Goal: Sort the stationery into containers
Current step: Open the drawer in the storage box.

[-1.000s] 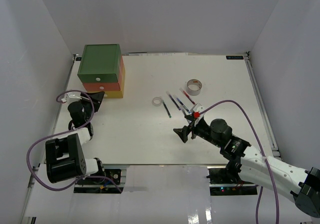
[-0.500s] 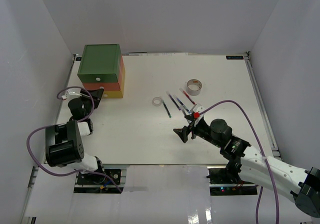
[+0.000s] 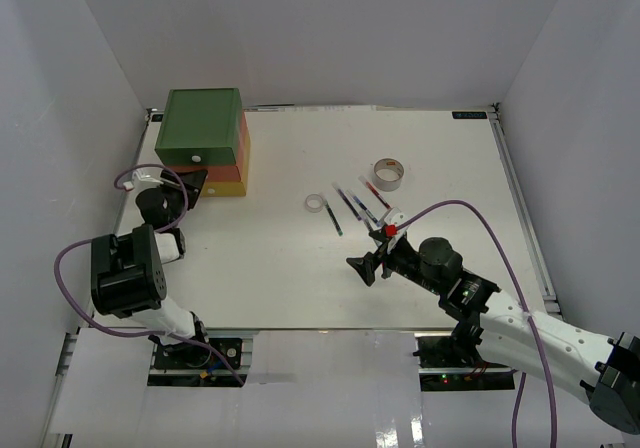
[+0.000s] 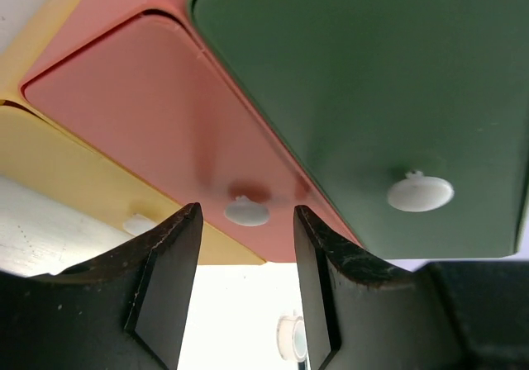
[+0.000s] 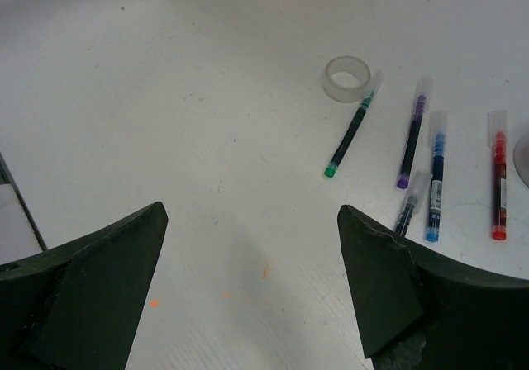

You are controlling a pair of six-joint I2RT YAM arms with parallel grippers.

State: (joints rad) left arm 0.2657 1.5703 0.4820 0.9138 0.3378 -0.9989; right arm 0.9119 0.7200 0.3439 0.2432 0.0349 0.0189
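Note:
The chest point(image 3: 200, 126) stands at the back left with all drawers shut. In the left wrist view the green drawer point(image 4: 372, 81), orange drawer point(image 4: 165, 106) and yellow drawer point(image 4: 50, 163) fill the frame. My left gripper point(image 4: 246, 219) is open, its jaws on either side of the orange drawer's white knob point(image 4: 246, 212) without touching it. It also shows in the top view point(image 3: 195, 184). Several thin pens point(image 5: 412, 143) and the clear tape ring point(image 5: 346, 78) lie ahead of my open, empty right gripper point(image 5: 252, 213). The grey tape roll point(image 3: 388, 174) lies behind the pens.
White walls close in the table on three sides. The green drawer's knob point(image 4: 420, 192) and the yellow drawer's knob point(image 4: 139, 223) sit on either side of the left jaws. A purple cable point(image 3: 470, 213) loops over the right arm.
My left gripper has moved forward to the chest front, level with the orange drawer. The right arm and the stationery have not moved.

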